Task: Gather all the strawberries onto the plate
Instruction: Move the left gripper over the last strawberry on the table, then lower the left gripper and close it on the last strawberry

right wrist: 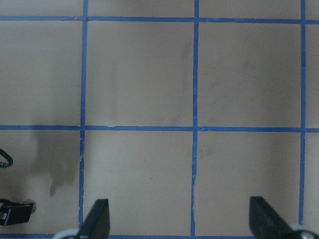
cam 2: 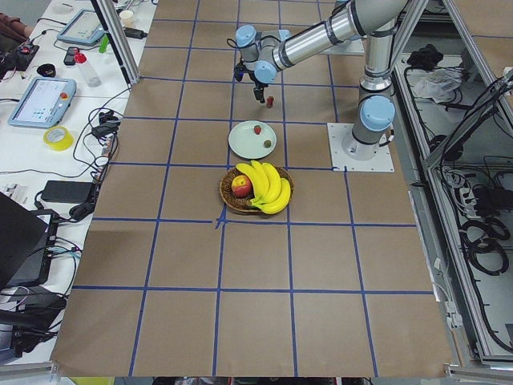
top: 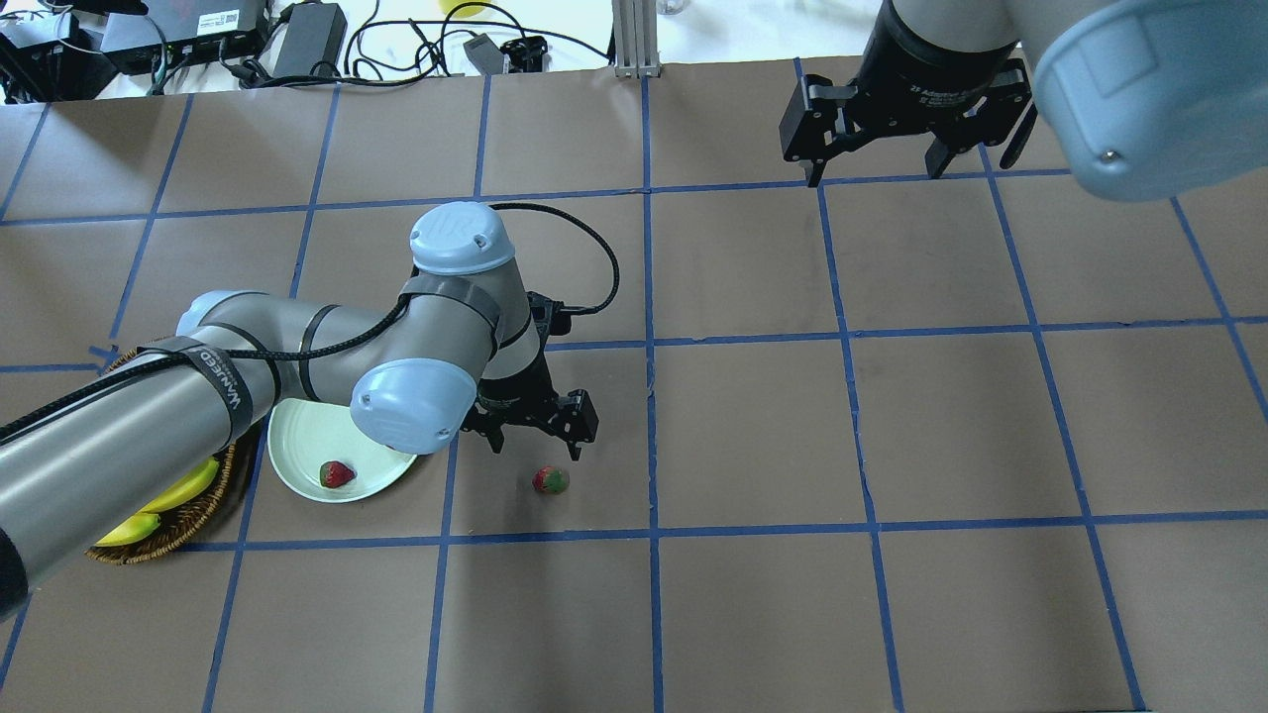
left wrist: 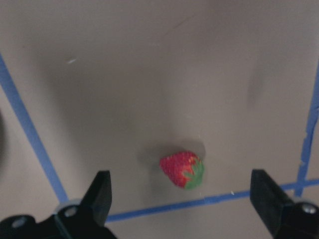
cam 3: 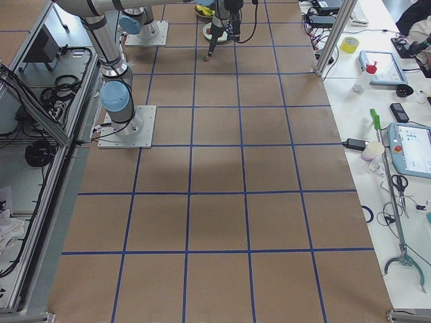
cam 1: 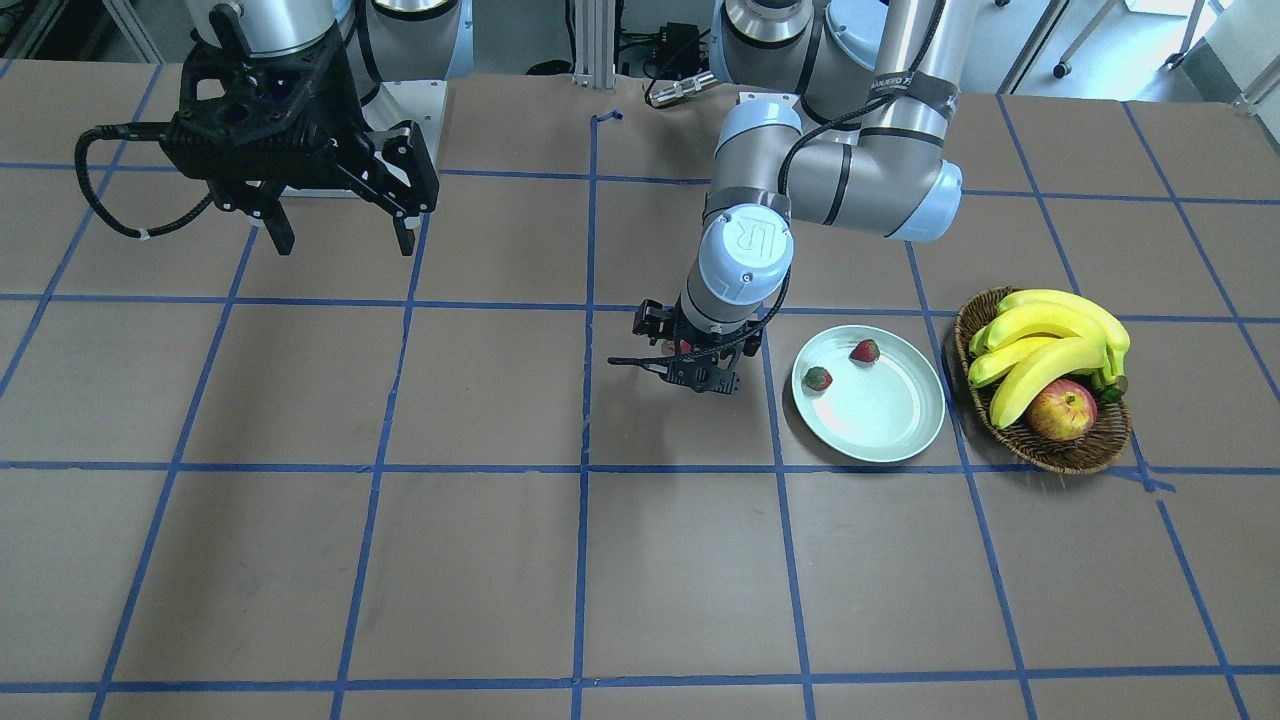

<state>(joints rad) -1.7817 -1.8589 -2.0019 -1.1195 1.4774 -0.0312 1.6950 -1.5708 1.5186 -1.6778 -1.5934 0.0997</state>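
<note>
The pale plate [cam 1: 880,420] [top: 297,446] lies on the brown table and holds two strawberries [cam 1: 818,378] [cam 1: 865,351]; the overhead view shows only one of them [top: 337,473], the arm covering the rest. A third strawberry [top: 551,481] [left wrist: 182,169] lies on the bare table beside the plate, toward the table's middle. My left gripper [top: 535,441] [cam 1: 690,372] hangs open just above this berry, and its fingers [left wrist: 99,196] stand wide apart on either side of it without touching. My right gripper [cam 1: 345,240] [top: 877,173] is open and empty, raised far off over bare table.
A brown wicker basket [cam 1: 1060,460] with bananas [cam 1: 1050,340] and a red-yellow apple [cam 1: 1062,410] stands beside the plate, on the side away from the lone berry. Blue tape lines grid the table. Cables and boxes lie beyond the table's far edge [top: 297,40].
</note>
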